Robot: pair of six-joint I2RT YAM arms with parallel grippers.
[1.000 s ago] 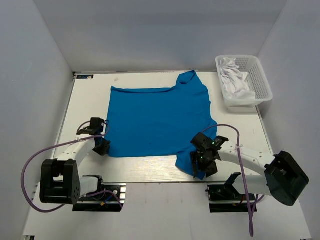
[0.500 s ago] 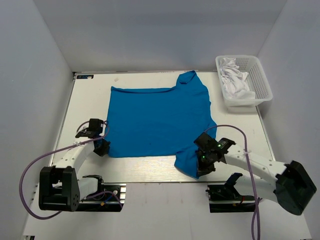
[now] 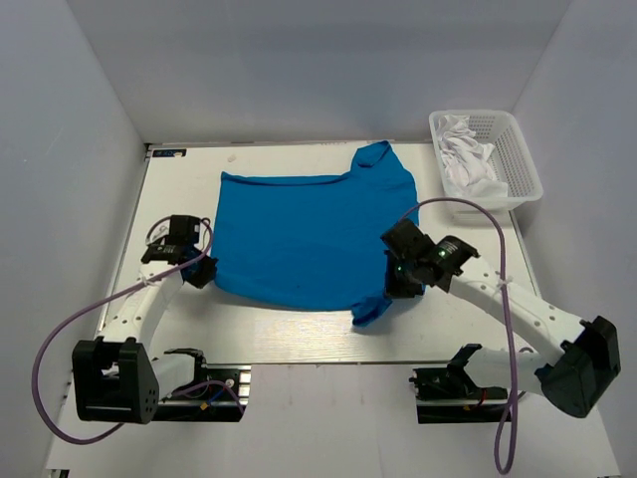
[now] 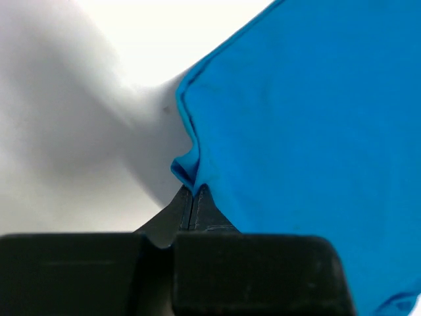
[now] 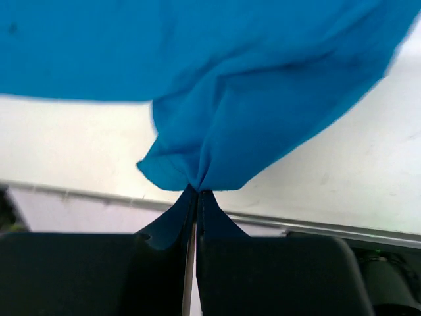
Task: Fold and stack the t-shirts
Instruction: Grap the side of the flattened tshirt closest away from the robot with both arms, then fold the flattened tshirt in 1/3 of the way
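A blue t-shirt point(image 3: 309, 229) lies spread across the middle of the white table point(image 3: 179, 189). My left gripper point(image 3: 202, 271) is shut on the shirt's near left corner; in the left wrist view the blue t-shirt point(image 4: 309, 112) bunches at the left gripper point(image 4: 193, 191). My right gripper point(image 3: 390, 289) is shut on the near right corner and holds it lifted, with a flap hanging below. In the right wrist view the blue t-shirt point(image 5: 217, 99) gathers into a point at the right gripper point(image 5: 197, 191). More t-shirts, white point(image 3: 468, 159), lie crumpled in the basket.
A white mesh basket point(image 3: 523, 164) stands at the back right of the table, holding the white cloth. The table's near edge with a metal rail point(image 5: 316, 227) runs below the right gripper. Grey walls close in the left, right and back.
The right gripper closed on the near right corner of the blue shirt and carried it up and away from the near edge. The left gripper rose slightly with its corner.
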